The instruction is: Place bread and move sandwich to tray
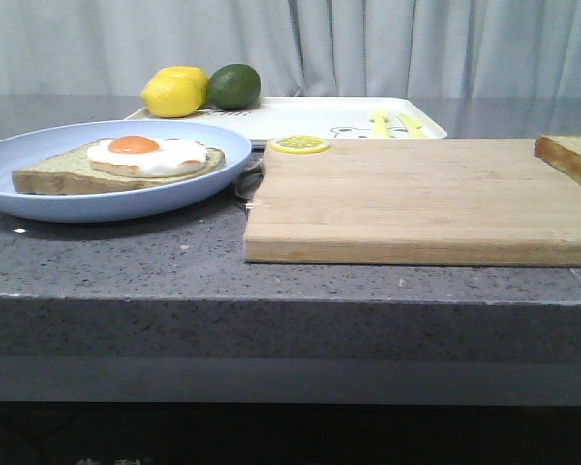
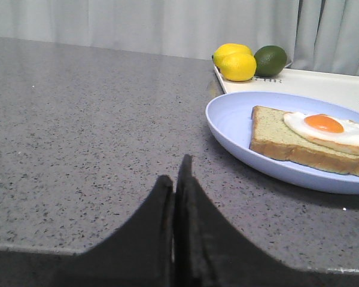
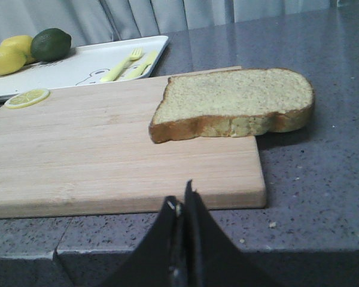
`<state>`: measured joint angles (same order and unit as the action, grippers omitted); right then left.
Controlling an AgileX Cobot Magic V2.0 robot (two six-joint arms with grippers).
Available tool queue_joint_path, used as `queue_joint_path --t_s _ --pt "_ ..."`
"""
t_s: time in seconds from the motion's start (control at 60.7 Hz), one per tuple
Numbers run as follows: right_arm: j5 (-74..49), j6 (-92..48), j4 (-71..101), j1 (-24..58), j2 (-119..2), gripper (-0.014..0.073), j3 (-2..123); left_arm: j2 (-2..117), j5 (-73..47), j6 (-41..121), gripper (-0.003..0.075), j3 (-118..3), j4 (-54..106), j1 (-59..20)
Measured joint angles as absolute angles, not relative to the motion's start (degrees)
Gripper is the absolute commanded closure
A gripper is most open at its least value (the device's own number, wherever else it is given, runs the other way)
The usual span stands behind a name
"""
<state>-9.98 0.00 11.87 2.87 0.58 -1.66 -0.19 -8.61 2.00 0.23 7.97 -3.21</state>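
Note:
The plain bread slice [image 3: 233,101] lies on the far right corner of the wooden cutting board [image 1: 416,194], overhanging its edge; it also shows in the front view [image 1: 571,157]. The sandwich slice with fried egg [image 1: 126,163] lies on the round light-blue plate [image 1: 39,194], also in the left wrist view [image 2: 311,134]. The white tray [image 1: 310,116] stands behind the board. My left gripper [image 2: 176,179] is shut and empty over bare counter beside the plate. My right gripper [image 3: 181,200] is shut and empty at the counter's front edge before the board. Neither gripper shows in the front view.
Two lemons [image 1: 174,92] and an avocado [image 1: 234,85] sit at the tray's left end. A yellow fork and knife [image 1: 397,123] lie on the tray. A lemon slice [image 1: 301,144] rests at the board's back left corner. The grey counter [image 2: 78,131] extends left of the plate.

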Motion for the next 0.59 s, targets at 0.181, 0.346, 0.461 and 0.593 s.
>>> queue_joint_path --t_s 0.181,0.346,0.461,0.593 --pt "-9.9 0.0 11.9 2.9 0.6 0.0652 -1.7 -0.2 -8.4 2.0 0.0741 0.2 8.0 -3.2" --pt "-8.0 0.0 11.9 2.9 0.6 0.0652 -1.7 -0.2 -4.4 2.0 0.0741 0.2 8.0 -3.2" --pt "-7.6 0.0 11.9 2.9 0.6 0.0653 -1.3 -0.2 3.2 2.0 0.0741 0.2 8.4 -3.2" --pt "-8.2 0.0 11.9 2.9 0.6 0.0653 2.9 -0.2 7.5 2.0 0.0741 -1.6 9.4 -3.2"
